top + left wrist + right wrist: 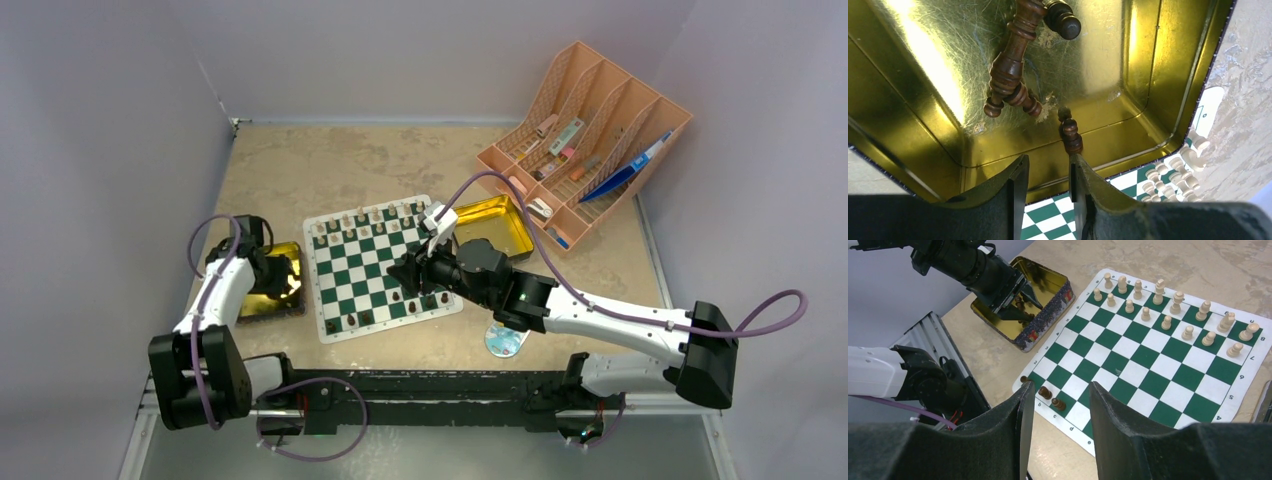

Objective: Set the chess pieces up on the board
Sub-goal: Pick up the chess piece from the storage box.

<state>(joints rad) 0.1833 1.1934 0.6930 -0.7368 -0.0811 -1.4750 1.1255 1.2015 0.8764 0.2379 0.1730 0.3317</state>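
Observation:
The green and white board (372,262) lies mid-table. Cream pieces (365,222) fill its two far rows, also in the right wrist view (1168,305). A few dark brown pieces (352,320) stand on the near row; three show at its corner (1046,392). More dark pieces (1008,70) lie in the left gold tin (262,300). My left gripper (1048,162) is open and empty low inside that tin (1128,75); a small dark piece (1069,132) lies just past its right fingertip. My right gripper (1062,386) is open and empty high above the board.
A second gold tin (497,224) sits at the board's right, under my right arm. An orange rack (585,140) with pens stands at the back right. A small round disc (504,341) lies near the front edge. Walls close in left and right.

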